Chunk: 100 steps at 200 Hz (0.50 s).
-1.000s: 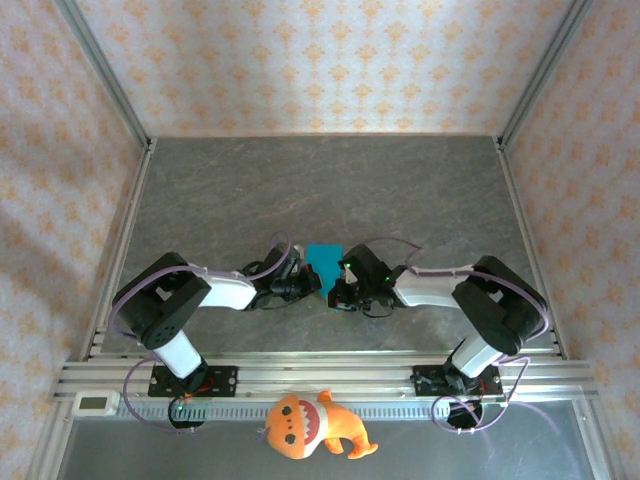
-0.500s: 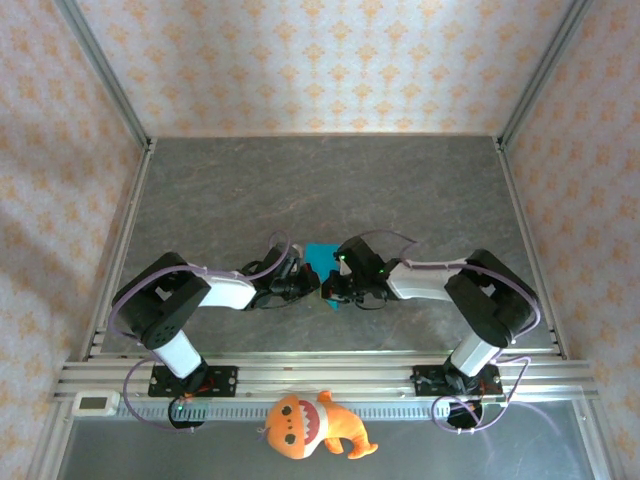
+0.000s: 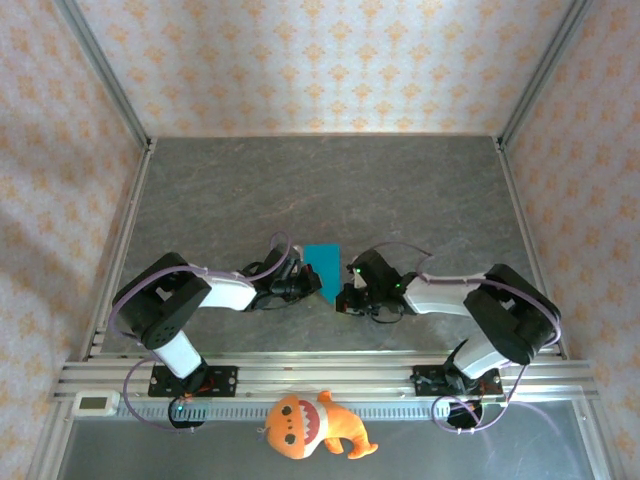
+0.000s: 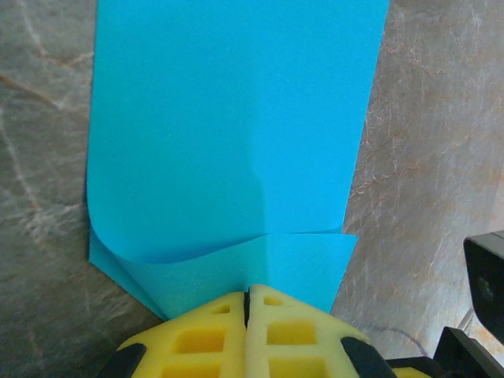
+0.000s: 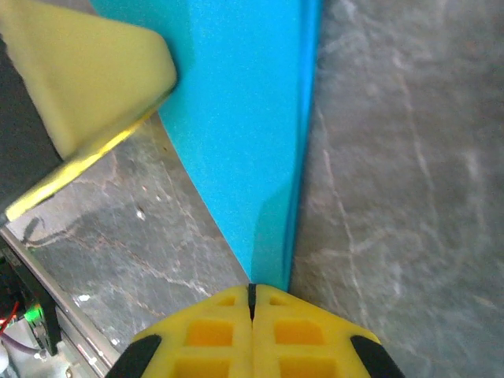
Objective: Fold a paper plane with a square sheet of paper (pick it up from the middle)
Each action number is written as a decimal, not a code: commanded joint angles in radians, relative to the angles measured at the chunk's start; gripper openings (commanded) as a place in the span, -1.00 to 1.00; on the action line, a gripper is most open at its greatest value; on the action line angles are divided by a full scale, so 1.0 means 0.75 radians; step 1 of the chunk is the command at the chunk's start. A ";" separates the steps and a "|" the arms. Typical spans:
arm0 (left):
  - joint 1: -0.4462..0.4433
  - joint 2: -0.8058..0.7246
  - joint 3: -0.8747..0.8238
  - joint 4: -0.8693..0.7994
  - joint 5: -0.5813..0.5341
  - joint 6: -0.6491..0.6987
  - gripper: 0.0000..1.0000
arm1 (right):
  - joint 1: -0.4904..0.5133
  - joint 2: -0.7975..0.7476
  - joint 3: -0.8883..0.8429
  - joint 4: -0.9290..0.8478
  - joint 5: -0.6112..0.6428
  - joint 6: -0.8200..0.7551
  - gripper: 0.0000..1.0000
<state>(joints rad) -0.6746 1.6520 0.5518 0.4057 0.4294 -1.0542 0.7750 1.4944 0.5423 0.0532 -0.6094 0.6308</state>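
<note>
Folded cyan paper (image 4: 228, 118), left pincer (image 4: 248, 290) and right pincer (image 5: 252, 288) closed (tips at its edge)

**A:** How is the light from overhead?

**B:** Bright, soft and even, seemingly from above. The grey table (image 3: 400, 190) has no glare, and the arms cast only faint, short shadows. The metal rails (image 3: 100, 70) splay outward at the corners, as a wide lens does.

**A:** And up close?

**B:** The blue paper (image 4: 236, 118) is sharp and slightly grainy, with a soft shadow under its curled layer. In the right wrist view a yellow foam pad (image 5: 87, 71) at the upper left is blurred, and a darker shade lies on the paper's lower part.
</note>
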 commanded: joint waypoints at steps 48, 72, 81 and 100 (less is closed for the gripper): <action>-0.004 0.035 -0.051 -0.068 -0.054 -0.018 -1.00 | -0.051 0.004 0.157 -0.026 -0.046 0.020 -1.00; -0.004 0.028 -0.049 -0.074 -0.058 -0.012 -1.00 | -0.059 0.126 0.208 0.049 -0.047 0.045 -1.00; -0.004 0.027 -0.047 -0.074 -0.055 -0.011 -1.00 | -0.062 0.164 0.219 0.052 -0.045 0.049 -1.00; -0.003 0.028 -0.034 -0.075 -0.053 0.000 -1.00 | -0.061 0.202 0.210 0.017 -0.011 0.031 -1.00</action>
<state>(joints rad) -0.6746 1.6520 0.5468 0.4168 0.4294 -1.0653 0.7345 1.6104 0.6979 0.0761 -0.6430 0.6514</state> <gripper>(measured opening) 0.047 0.053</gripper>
